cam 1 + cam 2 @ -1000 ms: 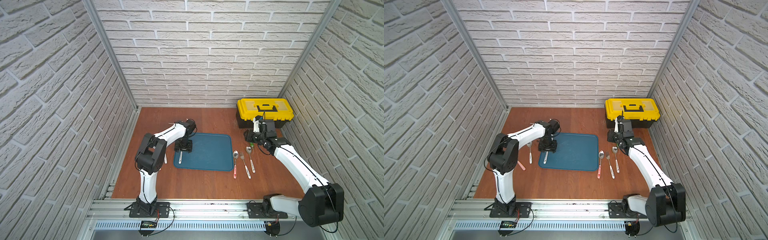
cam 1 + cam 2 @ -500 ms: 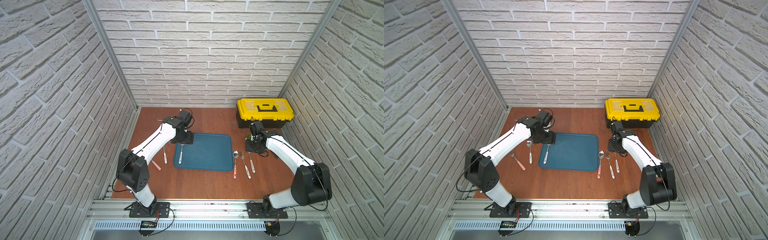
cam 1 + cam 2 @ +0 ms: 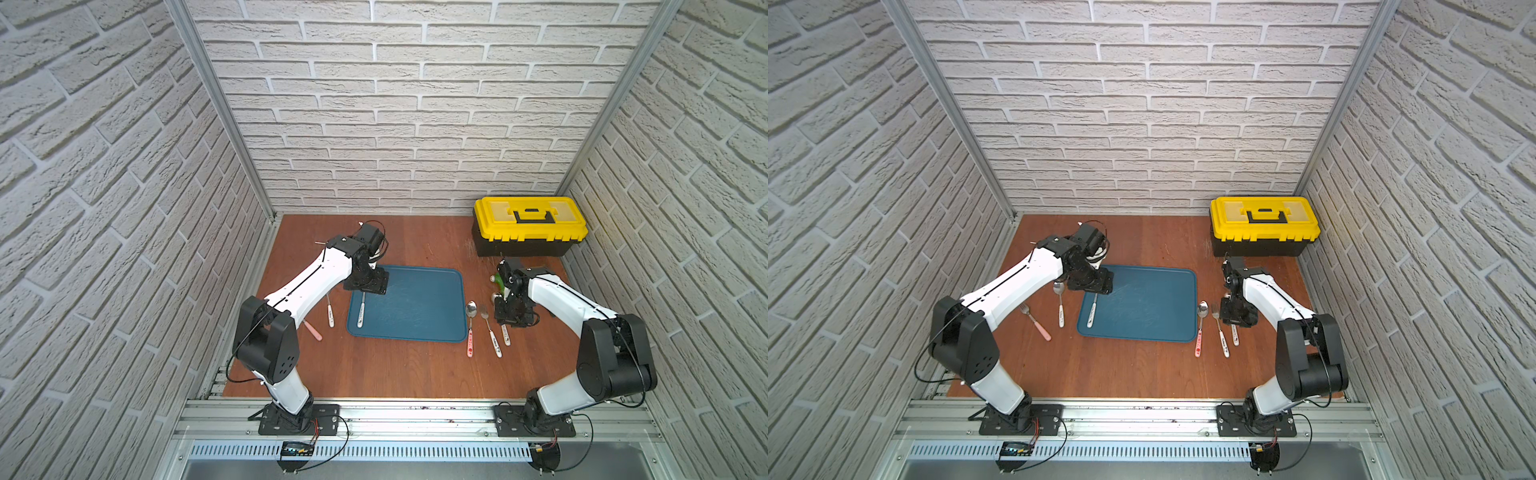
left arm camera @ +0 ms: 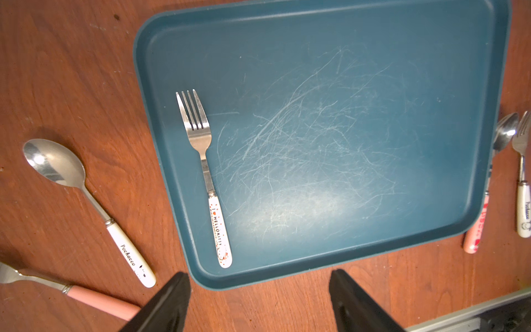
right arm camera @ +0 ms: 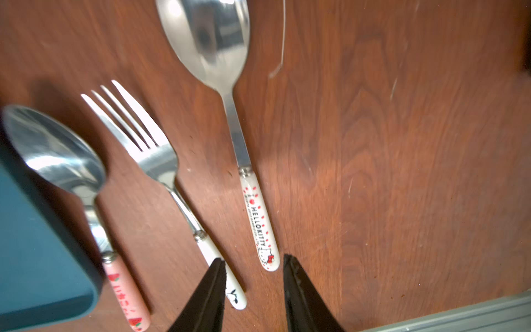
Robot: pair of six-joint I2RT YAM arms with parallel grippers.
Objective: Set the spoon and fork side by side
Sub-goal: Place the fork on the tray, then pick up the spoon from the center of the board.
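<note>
Straddling the Hello Kitty spoon (image 5: 242, 155) with our right gripper (image 5: 253, 258), jaws parted, we are likely readying a pinch-and-carry toward the fork (image 4: 204, 172) at nine o'clock; left gripper (image 4: 257, 273) spread, empty.

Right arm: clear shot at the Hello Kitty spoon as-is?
Probably yes: right gripper sits open off the Hello Kitty spoon handle end; nothing covers it, though the Pochacco fork lies close beside.

The reddish-brown wooden tabletop (image 3: 395, 365) is carrying a dark teal rectangular tray (image 3: 415, 303) and a yellow-lidded black toolbox (image 3: 530, 226). A white-handled steel spoon (image 4: 86, 195) and pink-handled fork (image 4: 94, 300) are lying beside one tray edge; a pink-handled spoon (image 5: 57, 161), white-handled fork (image 5: 161, 161) and red-dotted spoon (image 5: 244, 161) are lying beside the opposite edge.
</note>
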